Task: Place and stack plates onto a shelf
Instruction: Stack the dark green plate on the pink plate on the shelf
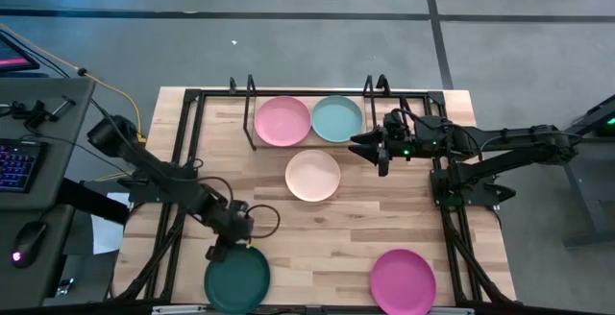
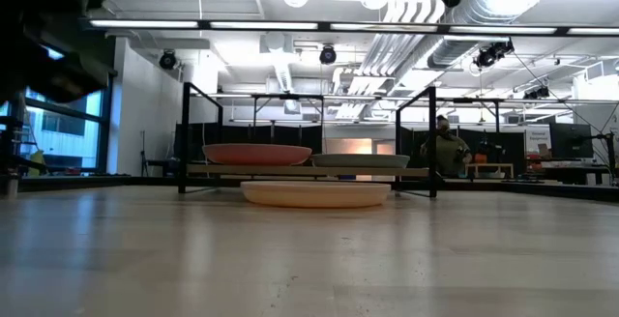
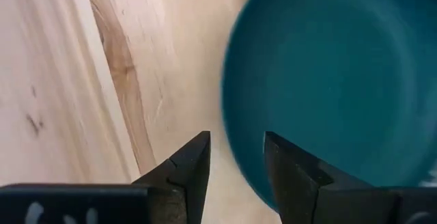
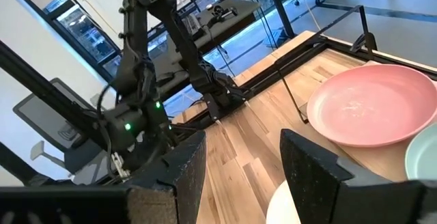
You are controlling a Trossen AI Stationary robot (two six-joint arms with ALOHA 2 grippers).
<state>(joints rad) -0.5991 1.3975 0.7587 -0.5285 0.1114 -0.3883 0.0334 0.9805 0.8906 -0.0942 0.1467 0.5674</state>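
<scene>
The dark green plate [image 1: 236,278] lies flat near the table's near edge. My left gripper [image 1: 219,252] hovers at its far-left rim, open. In the left wrist view the gripper [image 3: 237,156] has one finger over the plate [image 3: 328,80] and one over bare wood, the rim between them. The pink plate [image 1: 282,121] and pale teal plate [image 1: 336,118] sit side by side on the shelf [image 1: 252,99]. The cream plate [image 1: 312,175] lies on the table in front of it, the magenta plate [image 1: 402,279] near the near edge. My right gripper [image 1: 363,147] is open beside the teal plate, above the table.
A larger black tubular frame [image 1: 183,142] runs along the table's left, far and right sides. The shelf's upright wire loops [image 2: 184,133] stand at its ends. Bare wood [image 1: 317,238] lies between the cream plate and the two near plates. A keyboard and desk [image 1: 19,161] stand left of the table.
</scene>
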